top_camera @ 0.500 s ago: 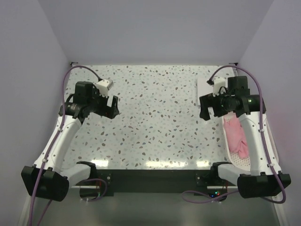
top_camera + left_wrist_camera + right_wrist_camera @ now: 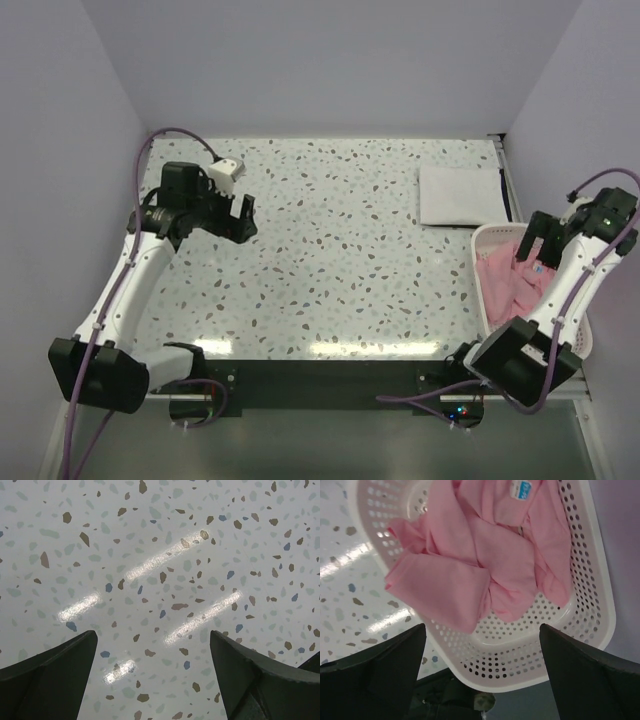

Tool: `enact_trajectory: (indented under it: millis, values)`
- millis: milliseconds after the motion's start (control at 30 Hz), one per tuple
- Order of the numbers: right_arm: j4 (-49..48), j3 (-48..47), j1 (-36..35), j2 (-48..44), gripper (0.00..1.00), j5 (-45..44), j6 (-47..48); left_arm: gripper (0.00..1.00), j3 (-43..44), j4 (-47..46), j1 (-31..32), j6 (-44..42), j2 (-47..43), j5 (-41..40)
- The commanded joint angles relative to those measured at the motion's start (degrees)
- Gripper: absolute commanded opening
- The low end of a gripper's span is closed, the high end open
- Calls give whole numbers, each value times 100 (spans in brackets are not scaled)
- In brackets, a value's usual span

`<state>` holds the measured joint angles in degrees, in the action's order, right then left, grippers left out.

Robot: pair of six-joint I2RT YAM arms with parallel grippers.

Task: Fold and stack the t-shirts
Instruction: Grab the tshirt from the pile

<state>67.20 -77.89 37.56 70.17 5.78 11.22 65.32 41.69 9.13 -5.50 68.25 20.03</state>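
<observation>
Item 1: pink t-shirt (image 2: 503, 282), crumpled, lying inside the white perforated plastic basket (image 2: 476, 300) at 4 o'clock on the table. In the right wrist view the pink t-shirt (image 2: 485, 565) is bunched in loose folds, with one fold draped over the basket (image 2: 592, 580) rim on the table side. A small white-and-blue label (image 2: 520, 489) shows near the top of the cloth.

Item 2: white t-shirt (image 2: 460, 195), a folded flat rectangle on the table at 2 o'clock, just beyond the basket's far end and apart from it.

Item 3: right gripper (image 2: 537, 243), over the basket. Its jaws are spread wide and hold nothing. In the wrist view the right gripper (image 2: 482, 630) is clear of the cloth, with both dark fingers (image 2: 385, 665) framing the pink heap.

Item 4: left gripper (image 2: 243, 215), at 10 o'clock above the speckled terrazzo table (image 2: 340, 250), well apart from both shirts. Its jaws are wide apart and carry nothing. The wrist view shows the left gripper (image 2: 152, 645) above bare tabletop (image 2: 160, 555).
</observation>
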Motion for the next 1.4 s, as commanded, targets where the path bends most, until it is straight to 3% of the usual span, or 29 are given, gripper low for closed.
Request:
enact_trajectory:
  millis: [0, 400, 733, 833, 900, 933, 967, 1000, 1067, 1200, 1367]
  values:
    - [-390, 658, 374, 233, 99, -366, 239, 100, 297, -3, -16, -127, 83, 203]
    - [-2718, 2312, 480, 1112, 99, -701, 196, 100, 341, 41, -16, -311, 259, 71]
    - [-2133, 1751, 489, 2562, 95, -394, 512, 100, 306, -56, -16, -320, 382, 71]
    - [-1729, 1540, 498, 2835, 82, -183, 802, 100, 262, -117, -16, -303, 391, 89]
    - [-1291, 1304, 498, 2740, 61, 141, 1003, 100, 271, -135, -16, -303, 382, 89]
    - [-1106, 1189, 498, 2660, 48, 299, 1092, 100, 279, -144, -16, -303, 374, 106]
    - [-895, 1058, 498, 2573, 18, 449, 1188, 100, 306, -135, -16, -303, 356, 115]
    - [-684, 769, 498, 2432, 2, 589, 1363, 100, 315, -144, -16, -285, 347, 124]
    - [-25, 417, 498, 1985, 0, 994, 1566, 100, 350, -153, -16, -285, 286, 150]
    - [1782, -1217, 480, 1439, 0, 2109, 2723, 100, 394, -179, -16, -277, 171, 211]
    - [2359, -2590, -203, 869, 0, 3286, 2842, 100, 464, -249, -25, -180, 101, 326]
